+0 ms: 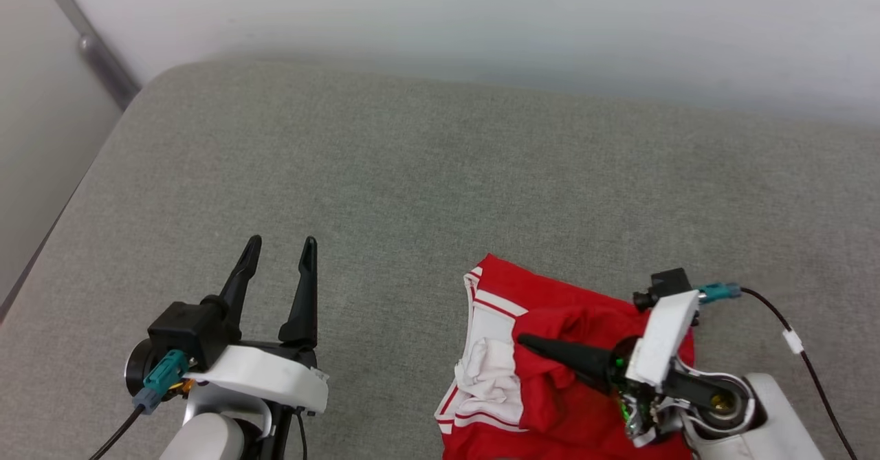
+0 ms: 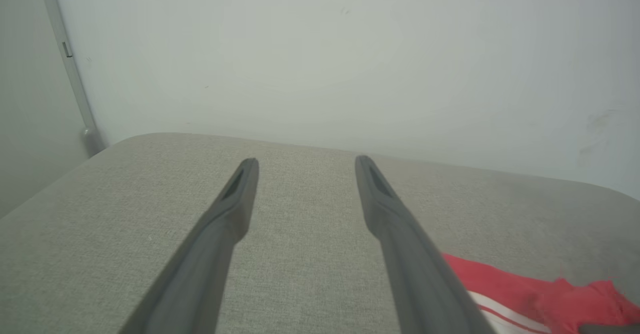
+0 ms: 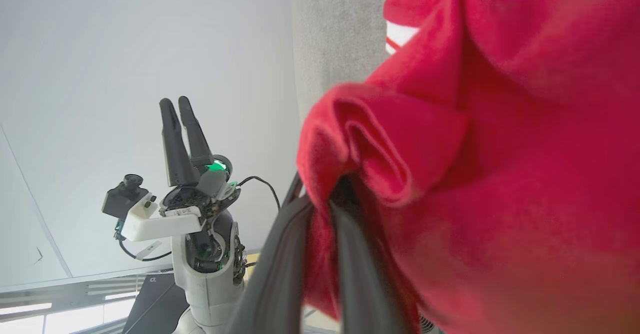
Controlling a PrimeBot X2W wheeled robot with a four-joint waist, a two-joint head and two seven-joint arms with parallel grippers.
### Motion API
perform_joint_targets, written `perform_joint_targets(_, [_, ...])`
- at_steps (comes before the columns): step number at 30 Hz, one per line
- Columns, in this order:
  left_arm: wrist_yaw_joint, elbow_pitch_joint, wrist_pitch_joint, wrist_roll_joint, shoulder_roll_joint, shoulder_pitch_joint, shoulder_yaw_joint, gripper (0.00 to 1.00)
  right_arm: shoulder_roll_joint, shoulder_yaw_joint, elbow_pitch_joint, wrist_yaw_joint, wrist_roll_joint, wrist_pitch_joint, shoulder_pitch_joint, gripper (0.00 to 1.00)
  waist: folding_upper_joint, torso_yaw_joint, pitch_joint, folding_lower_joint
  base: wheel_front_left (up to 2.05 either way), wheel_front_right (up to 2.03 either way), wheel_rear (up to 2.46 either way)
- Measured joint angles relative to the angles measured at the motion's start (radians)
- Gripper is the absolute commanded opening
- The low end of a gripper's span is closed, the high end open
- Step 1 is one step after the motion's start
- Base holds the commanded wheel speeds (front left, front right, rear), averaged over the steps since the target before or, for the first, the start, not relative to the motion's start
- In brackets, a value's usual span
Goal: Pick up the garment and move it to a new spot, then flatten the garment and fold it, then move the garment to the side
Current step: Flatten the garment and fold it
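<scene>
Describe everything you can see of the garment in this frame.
The garment is a red, jersey-like shirt with a white sleeve edged in red-and-white stripes. It lies crumpled and bunched, not flat, at the near right of the grey cushion, and is partly cut off by the head view's bottom edge. The right gripper is shut on a raised fold of its red cloth.

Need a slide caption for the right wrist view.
Right gripper shut on a bunched fold of the red garment, grey cushion beyond it, left gripper in the background.
</scene>
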Motion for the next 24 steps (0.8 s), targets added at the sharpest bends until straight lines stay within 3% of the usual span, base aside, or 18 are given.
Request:
perform_joint_targets(2, [-0.003, 0.004, -0.002, 0.0, -0.004, -0.007, -0.001, 1.0, 0.0, 0.043, 0.012, 0.0, -0.018, -0.04, -0.014, 0.0, 0.0001, 0.005, 0.011, 0.0, 0.0, 0.0, 0.0])
perform_joint_targets(3, [-0.005, 0.008, -0.004, 0.0, -0.005, -0.011, -0.001, 1.0, 0.0, 0.063, 0.019, 0.0, -0.016, -0.053, -0.02, 0.07, 0.0, 0.007, 0.017, 0.0, 0.0, 0.0, 0.0])
perform_joint_targets(4, [-0.008, 0.011, -0.005, 0.0, -0.006, -0.014, -0.001, 1.0, 0.0, 0.081, 0.026, 0.0, -0.018, -0.067, -0.025, 0.27, 0.0, 0.009, 0.021, 0.0, 0.0, 0.0, 0.0])
perform_joint_targets(5, [-0.011, 0.014, -0.008, 0.0, -0.007, -0.017, -0.002, 1.0, 0.0, 0.096, 0.033, 0.0, -0.037, -0.096, -0.031, 0.81, 0.0, 0.01, 0.025, 0.0, 0.0, 0.0, 0.0])
perform_joint_targets(6, [-0.012, 0.017, -0.008, 0.0, -0.009, -0.019, -0.002, 1.0, 0.0, 0.108, 0.042, 0.0, -0.053, -0.112, -0.038, 1.0, 0.0, 0.011, 0.028, 0.0, 0.0, 0.0, 0.0])
perform_joint_targets(13, [-0.02, 0.045, -0.017, 0.0, -0.016, -0.024, 0.001, 1.0, -0.025, 0.217, 0.012, 0.0, -0.136, -0.148, -0.07, 1.0, 0.0, 0.001, 0.023, 0.0, 0.0, 0.0, 0.0])
perform_joint_targets(20, [-0.019, 0.059, -0.019, 0.0, -0.017, -0.018, 0.005, 1.0, -0.134, 0.338, -0.132, 0.0, -0.308, -0.248, -0.093, 1.0, 0.0, -0.028, -0.008, 0.0, 0.0, 0.0, 0.0])
perform_joint_targets(24, [-0.011, 0.061, -0.019, 0.0, -0.012, -0.008, 0.012, 1.0, -0.225, 0.375, -0.18, 0.0, -0.489, -0.36, -0.096, 1.0, 0.0, -0.053, -0.023, 0.0, 0.0, 0.0, 0.0])
